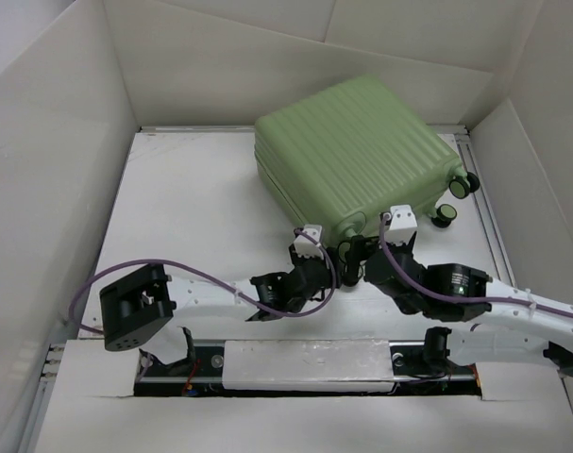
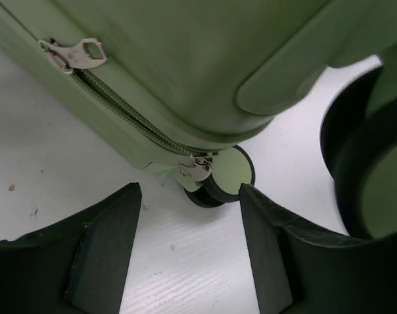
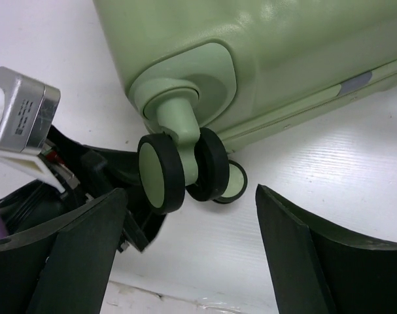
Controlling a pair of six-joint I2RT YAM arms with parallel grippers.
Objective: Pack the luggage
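While the luggage [image 1: 357, 151] lies closed and flat on its broad ribbed side, it fills the far right part of the table [image 1: 192, 217], turned at an angle, with one corner near the far edge and another pointing toward the middle of the near edge. Two of its casters [image 1: 463, 184] stick out toward the right edge. Both arms reach in from the near edge and meet at the suitcase's nearest corner. The left gripper [image 2: 189, 191] hovers low over the table with its jaws apart and nothing between them; its dark fingers [image 2: 100, 255] frame a small wheel [image 2: 224, 176] just beyond their tips. Above that wheel the zipper [image 2: 129, 111] runs along the shell's side, open between its two pulls, with one metal pull [image 2: 74, 53] farther along it and a second pull [image 2: 197, 167] hanging right by the wheel. The right gripper [image 3: 191, 193] also stands with its jaws wide apart and holds nothing; a twin caster [image 3: 178, 167] on a pale green stem sits just ahead of its fingers [image 3: 80, 255], not touching either one. The left arm's wrist camera housing [image 3: 25, 111] is close beside that caster.
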